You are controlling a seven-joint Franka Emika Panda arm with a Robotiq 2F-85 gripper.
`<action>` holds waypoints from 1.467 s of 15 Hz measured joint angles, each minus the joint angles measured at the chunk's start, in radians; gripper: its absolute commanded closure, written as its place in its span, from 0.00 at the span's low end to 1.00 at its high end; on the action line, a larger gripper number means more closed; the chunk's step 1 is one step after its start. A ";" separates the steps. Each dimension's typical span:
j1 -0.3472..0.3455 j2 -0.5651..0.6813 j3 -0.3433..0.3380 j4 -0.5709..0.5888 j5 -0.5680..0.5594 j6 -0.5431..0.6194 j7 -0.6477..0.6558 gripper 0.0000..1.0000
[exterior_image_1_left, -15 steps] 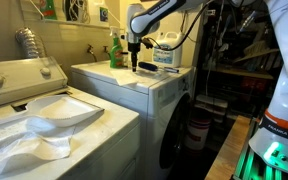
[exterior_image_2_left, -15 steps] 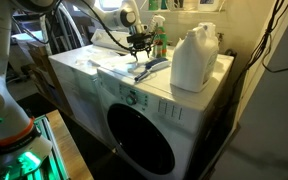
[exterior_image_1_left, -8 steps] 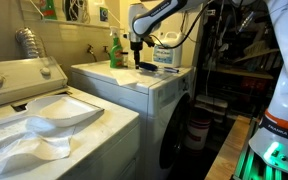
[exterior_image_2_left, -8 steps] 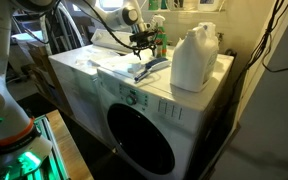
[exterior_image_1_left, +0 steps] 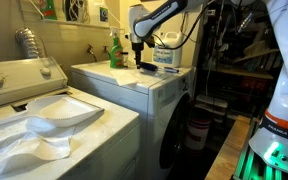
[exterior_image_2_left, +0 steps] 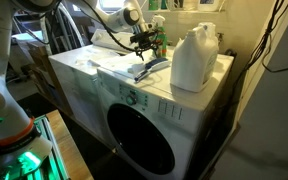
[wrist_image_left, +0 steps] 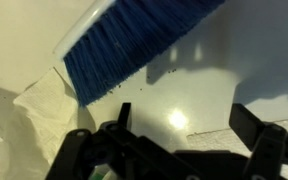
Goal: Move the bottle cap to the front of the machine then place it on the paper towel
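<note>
Gripper (wrist_image_left: 184, 118) is spread wide, nothing btwn the jaws in wrist view, so empty as far as I can see. It hangs fingers-down over the rear of the machine (exterior_image_1_left: 124, 82) top, clear of the surface. The arm (exterior_image_1_left: 169, 12) comes in from above w/ the wrist roughly vertical. Right below is bare white lid. A blue brush (wrist_image_left: 134, 45) lies diagonally across the top of the wrist view, and the paper towel (wrist_image_left: 34, 105) sits off to that view's left, partly under the bristles. Bottle cap: can't pick it out in any view, too small or hidden, so which way it lies from the gripper I can't tell. Prob. needs locating before any descent. Green bottle (exterior_image_1_left: 115, 50) and white jug (exterior_image_2_left: 194, 58) stand nearby at the back.
</note>
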 measured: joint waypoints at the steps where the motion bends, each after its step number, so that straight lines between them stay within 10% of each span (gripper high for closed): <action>1: 0.007 -0.002 -0.009 0.003 -0.028 0.000 0.035 0.00; 12: 0.014 -0.285 -0.016 -0.108 0.045 -0.295 0.174 0.00; 22: -0.047 -0.616 -0.039 -0.389 0.202 -0.330 0.152 0.00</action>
